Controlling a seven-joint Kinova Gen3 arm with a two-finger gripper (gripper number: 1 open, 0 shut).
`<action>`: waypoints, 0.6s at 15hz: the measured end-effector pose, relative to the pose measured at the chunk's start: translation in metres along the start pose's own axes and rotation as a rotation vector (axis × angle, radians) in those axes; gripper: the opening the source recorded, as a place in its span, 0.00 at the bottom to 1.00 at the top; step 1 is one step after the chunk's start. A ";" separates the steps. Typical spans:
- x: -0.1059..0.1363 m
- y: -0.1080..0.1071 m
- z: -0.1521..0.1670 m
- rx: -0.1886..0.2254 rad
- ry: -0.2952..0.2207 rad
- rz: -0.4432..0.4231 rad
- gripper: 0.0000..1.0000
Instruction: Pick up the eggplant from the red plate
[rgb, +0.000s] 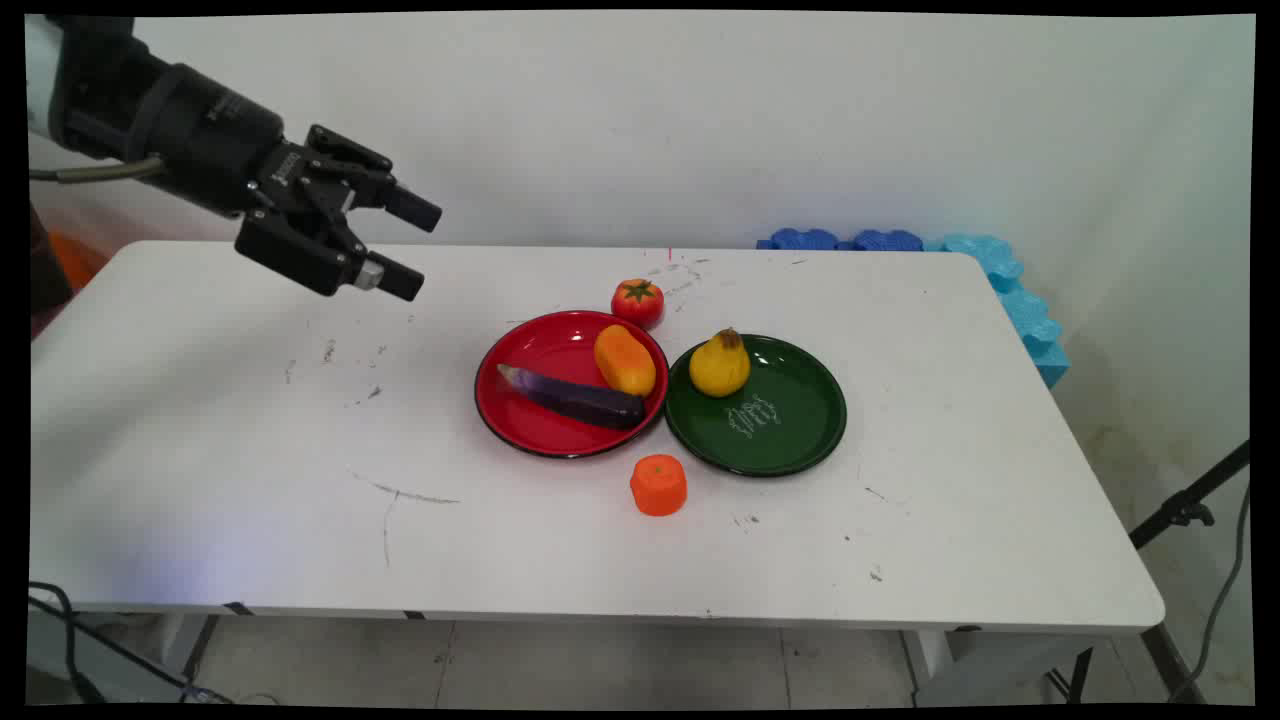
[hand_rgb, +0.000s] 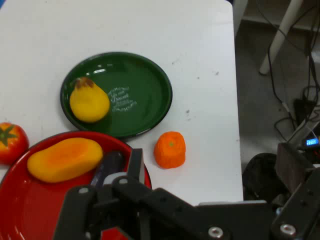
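My gripper (rgb: 413, 248) hangs open and empty above the table's far left, well to the left of the plates. A red plate (rgb: 528, 428) holds an orange mango (rgb: 624, 360) and a purple eggplant (rgb: 580, 397). Touching it on the right, a green plate (rgb: 790, 430) carries a yellow pear (rgb: 719, 364). A red tomato (rgb: 638, 301) stands on the table behind the red plate. An orange fruit (rgb: 658, 485) sits in front, between the plates. In the hand view the gripper (hand_rgb: 212, 156) looks over the red plate (hand_rgb: 30, 200), mango (hand_rgb: 64, 158), pear (hand_rgb: 89, 102), green plate (hand_rgb: 145, 95), orange fruit (hand_rgb: 170, 149) and tomato (hand_rgb: 10, 141).
Blue foam pieces (rgb: 1000, 275) lie along the white table's (rgb: 250, 450) far right corner and right side. A black stand leg (rgb: 1185, 510) and cables sit on the floor to the right.
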 end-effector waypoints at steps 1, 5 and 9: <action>0.000 0.000 0.000 -0.002 -0.005 -0.001 1.00; 0.013 -0.006 0.007 0.019 -0.024 -0.016 1.00; 0.032 -0.026 0.023 0.044 -0.072 0.013 1.00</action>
